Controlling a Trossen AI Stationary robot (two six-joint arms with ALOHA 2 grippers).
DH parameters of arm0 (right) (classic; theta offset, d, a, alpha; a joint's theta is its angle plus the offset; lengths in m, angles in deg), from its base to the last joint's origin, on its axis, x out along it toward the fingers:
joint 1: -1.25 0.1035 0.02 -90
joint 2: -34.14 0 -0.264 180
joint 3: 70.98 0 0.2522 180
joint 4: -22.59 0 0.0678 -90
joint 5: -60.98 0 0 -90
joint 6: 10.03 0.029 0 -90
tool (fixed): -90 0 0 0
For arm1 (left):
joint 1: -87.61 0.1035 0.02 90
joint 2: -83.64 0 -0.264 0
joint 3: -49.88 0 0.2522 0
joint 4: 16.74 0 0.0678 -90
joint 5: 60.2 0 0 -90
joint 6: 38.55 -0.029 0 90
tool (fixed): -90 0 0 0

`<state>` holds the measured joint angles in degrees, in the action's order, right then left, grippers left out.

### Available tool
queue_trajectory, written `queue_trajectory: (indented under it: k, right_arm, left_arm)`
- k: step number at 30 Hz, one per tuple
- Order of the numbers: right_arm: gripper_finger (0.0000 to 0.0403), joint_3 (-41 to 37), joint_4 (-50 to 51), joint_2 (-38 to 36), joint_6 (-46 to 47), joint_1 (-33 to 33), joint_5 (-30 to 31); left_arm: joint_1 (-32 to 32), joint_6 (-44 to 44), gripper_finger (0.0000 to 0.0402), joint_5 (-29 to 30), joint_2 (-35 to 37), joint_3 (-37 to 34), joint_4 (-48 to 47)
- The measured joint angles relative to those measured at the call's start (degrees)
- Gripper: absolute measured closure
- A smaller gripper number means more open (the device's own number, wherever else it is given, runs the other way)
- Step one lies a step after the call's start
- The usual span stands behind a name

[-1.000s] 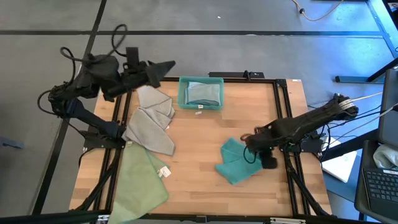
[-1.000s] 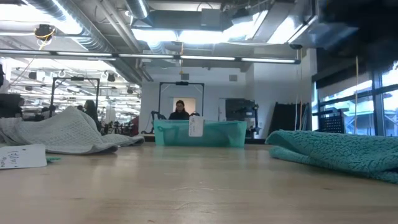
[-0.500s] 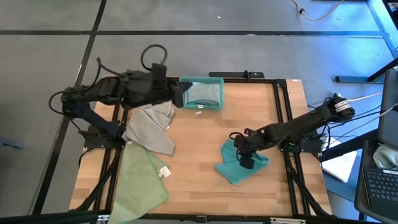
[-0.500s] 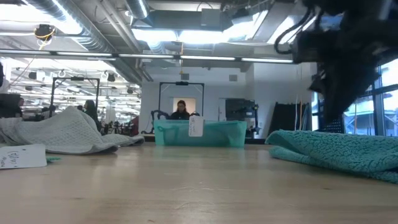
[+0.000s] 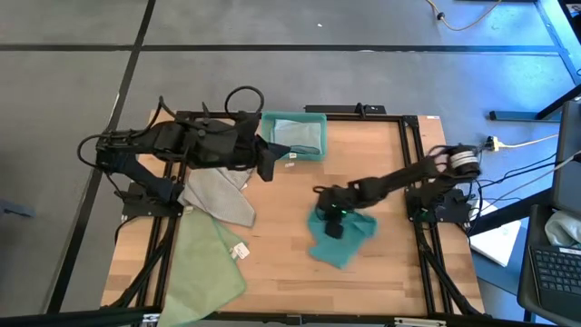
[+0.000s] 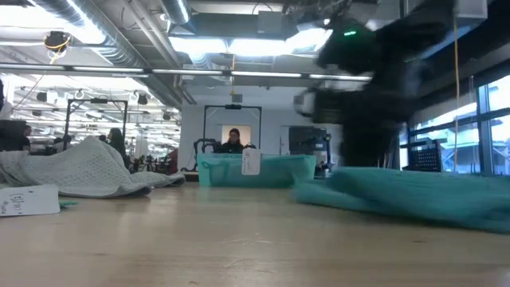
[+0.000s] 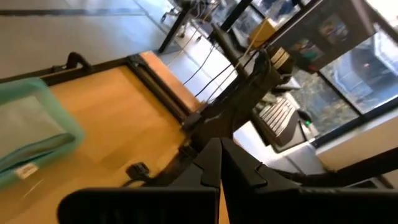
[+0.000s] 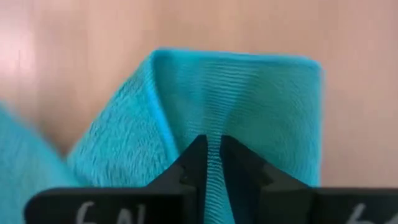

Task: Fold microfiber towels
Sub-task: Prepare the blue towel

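A teal towel (image 5: 343,238) lies crumpled on the table right of centre, and my right gripper (image 5: 327,218) stands on its far left part, part open around a ridge of it (image 8: 213,146). In the low view that gripper is a dark blur (image 6: 374,96) above the teal cloth (image 6: 398,199). A grey towel (image 5: 218,186) lies heaped at the left. A pale green towel (image 5: 204,263) hangs over the near left edge. My left gripper (image 5: 270,165) hovers shut and holding nothing beside the teal bin (image 5: 265,136), its fingers (image 7: 211,163) together. My right gripper has a raised ridge of the teal towel (image 8: 213,163) between its two fingers, at the towel's far left part. The fingers slant down from the table's right side. The rest of the towel lies slack on the table; how many layers are between the fingers I cannot tell.
The teal bin at the far middle holds a folded pale cloth (image 5: 295,136) and has a white tag (image 6: 251,162) on its front. A white tag (image 5: 240,251) lies by the green towel. Bare wood stretches between the towels and along the near edge. Black frame rails border the table.
My right gripper has gone down and toward the table's left edge, onto the teal towel, whose left part has spread leftward. My left gripper has come down and toward the near edge, from beyond the table's far left corner to beside the bin.
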<state>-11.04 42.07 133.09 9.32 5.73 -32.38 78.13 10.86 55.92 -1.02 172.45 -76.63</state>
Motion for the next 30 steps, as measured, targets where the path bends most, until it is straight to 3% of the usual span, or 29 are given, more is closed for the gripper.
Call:
queue_trajectory:
  k: [4,7,11,15,22,30]
  right_arm:
    - [0.0351,9.2,-11.9,7.6,-2.1,-4.9,-0.8]
    - [0.0351,19.4,-12.8,12.9,-6.4,-7.4,-8.8]
    - [0.0351,32.3,3.7,15.4,-8.2,-9.4,-11.7]
    - [0.0351,38.2,20.5,13.5,-16.3,-10.3,-14.7]
    - [0.0365,35.8,42.1,-0.9,-20.4,-10.5,-19.8]
    - [0.0393,28.0,42.2,-23.6,-4.4,-6.6,-14.9]
  left_arm:
    - [0.0,1.3,0.0401,-0.6,1.1,0.0,-3.3]
    - [0.4,1.5,0.0401,-0.8,1.9,0.0,-5.3]
    - [0.5,1.5,0.0401,-0.3,4.0,0.0,-8.3]
    - [0.5,1.2,0.0401,0.3,5.2,0.1,-13.8]
    - [-1.8,1.0,0.0401,0.6,4.2,0.0,-29.0]
    - [-3.7,6.9,0.0401,2.8,0.4,-2.6,-30.4]
